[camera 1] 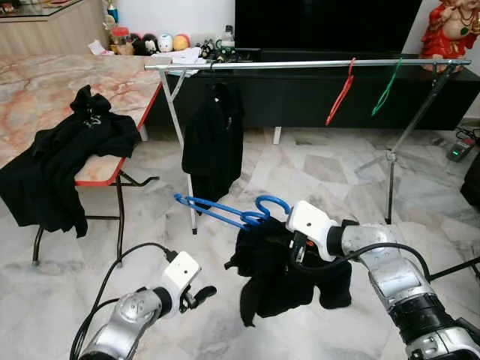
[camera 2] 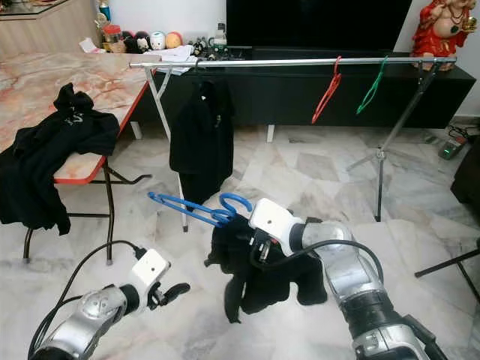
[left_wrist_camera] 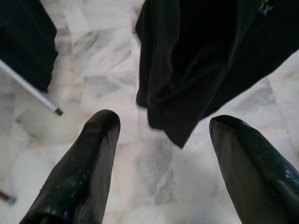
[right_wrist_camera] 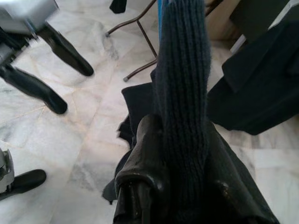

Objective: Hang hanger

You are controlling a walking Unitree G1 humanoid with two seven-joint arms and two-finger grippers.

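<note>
My right gripper (right_wrist_camera: 182,140) is shut on the ribbed neck of a dark garment (camera 1: 289,277) draped over a blue hanger (camera 1: 225,212). It holds them low over the floor. The hanger's hook (camera 1: 271,204) points up and one bare arm sticks out to the left. The silver clothes rail (camera 1: 300,65) runs across behind and above it. To the left and lower, my left gripper (camera 1: 201,296) is open and apart from the garment. Its two black fingers (left_wrist_camera: 98,163) point at the garment's hem (left_wrist_camera: 177,126) with nothing between them.
A red hanger (camera 1: 341,94), a green hanger (camera 1: 387,88) and a black garment (camera 1: 214,135) hang on the rail. A marble-topped folding table (camera 1: 112,82) at left carries black clothes (camera 1: 60,161). A dark TV cabinet (camera 1: 315,97) stands behind the rail. The rail's legs (camera 1: 390,161) stand on the floor.
</note>
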